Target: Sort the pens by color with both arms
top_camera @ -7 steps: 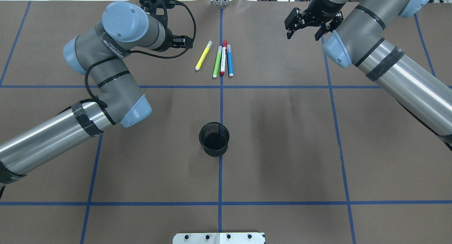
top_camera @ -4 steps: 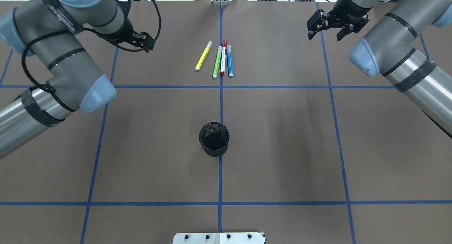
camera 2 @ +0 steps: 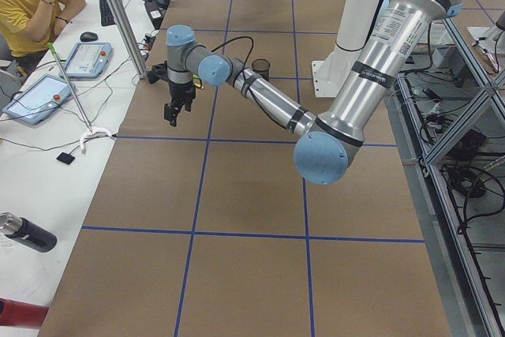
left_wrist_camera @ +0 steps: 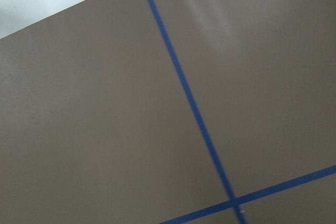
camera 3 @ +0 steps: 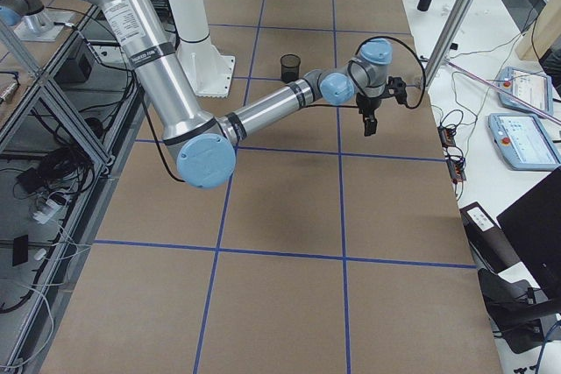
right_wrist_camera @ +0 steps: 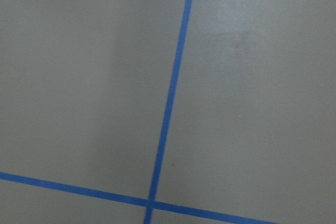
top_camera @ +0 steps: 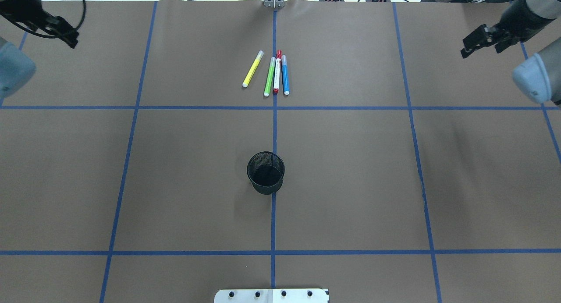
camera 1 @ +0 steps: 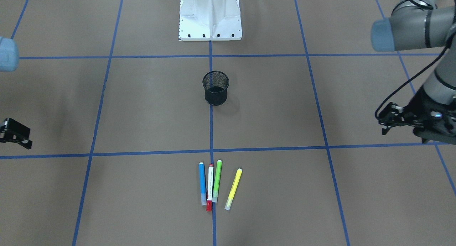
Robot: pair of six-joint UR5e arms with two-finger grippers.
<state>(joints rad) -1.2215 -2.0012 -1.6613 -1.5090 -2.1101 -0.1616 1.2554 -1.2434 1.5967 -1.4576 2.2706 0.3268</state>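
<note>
Four pens lie side by side on the brown mat at the far middle of the table: yellow [top_camera: 253, 69], light green [top_camera: 269, 76], white with red cap [top_camera: 277, 72] and blue [top_camera: 285, 75]. They also show in the front-facing view: blue [camera 1: 202, 183], red-capped [camera 1: 210, 187], green [camera 1: 216, 181], yellow [camera 1: 233, 189]. My left gripper [top_camera: 61, 35] hangs open and empty at the far left corner, far from the pens. My right gripper [top_camera: 480, 48] hangs open and empty at the far right. Both wrist views show only mat and blue tape, save for a white surface beyond the mat's edge in the left one.
A black mesh cup [top_camera: 265, 172] stands upright on the centre line, nearer the robot than the pens. The white base pedestal [camera 1: 210, 18] is at the robot's edge. Blue tape lines grid the mat. An operator sits beyond the far edge in the exterior left view.
Both arms have swung outward from near the pens to the far corners, the left to the left, the right to the right. The pens and cup have not moved.
</note>
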